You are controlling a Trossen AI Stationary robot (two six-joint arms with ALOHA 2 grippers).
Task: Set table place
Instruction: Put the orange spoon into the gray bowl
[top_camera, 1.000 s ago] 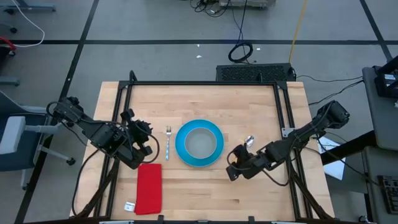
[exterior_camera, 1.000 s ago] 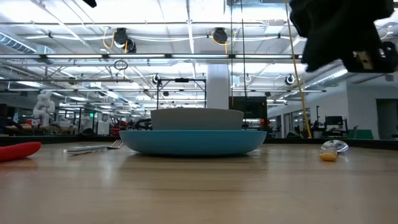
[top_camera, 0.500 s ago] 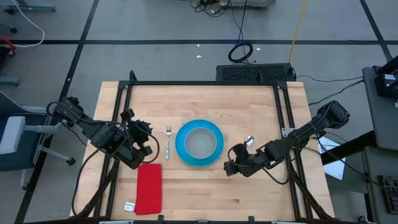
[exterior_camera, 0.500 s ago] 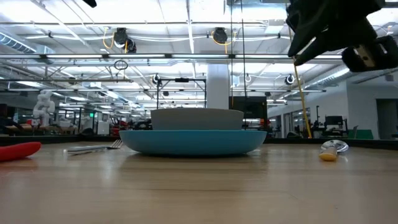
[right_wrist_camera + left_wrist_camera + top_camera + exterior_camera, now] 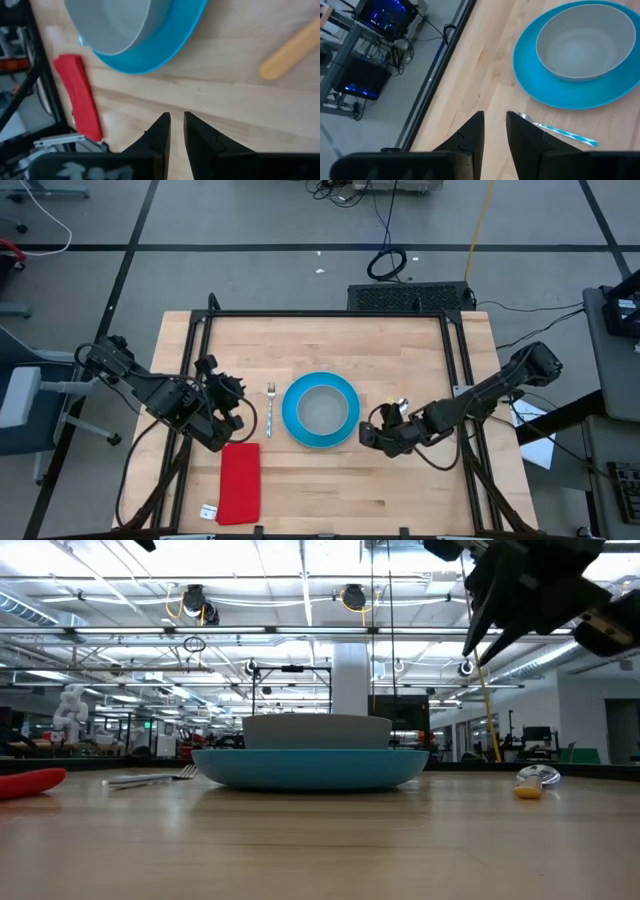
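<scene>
The round blue plate (image 5: pixel 292 420) lies at the table's middle with the grey bowl (image 5: pixel 322 410) standing in it. The silver fork (image 5: pixel 270 412) lies flat to the plate's left. The spoon (image 5: pixel 401 407) lies flat to the plate's right, and its orange handle (image 5: pixel 292 50) shows in the right wrist view. My right gripper (image 5: pixel 366 436) hovers above the table near the plate's near right rim. It holds nothing and has a narrow gap between its fingers (image 5: pixel 175 120). My left gripper (image 5: pixel 238 400) waits left of the fork, empty and narrowly open (image 5: pixel 495 122).
A red folded cloth (image 5: pixel 240 480) lies near the table's front left, below my left gripper. A small white object (image 5: pixel 208 512) lies at the front edge. Black frame rails (image 5: pixel 330 314) run along the table's edges. Bare wood lies in front of the plate.
My right gripper has moved toward the plate and a little toward the table's far edge, and has tipped as it went, leaving the spoon lying where it was. My left arm, the plate, the bowl and the fork have kept still.
</scene>
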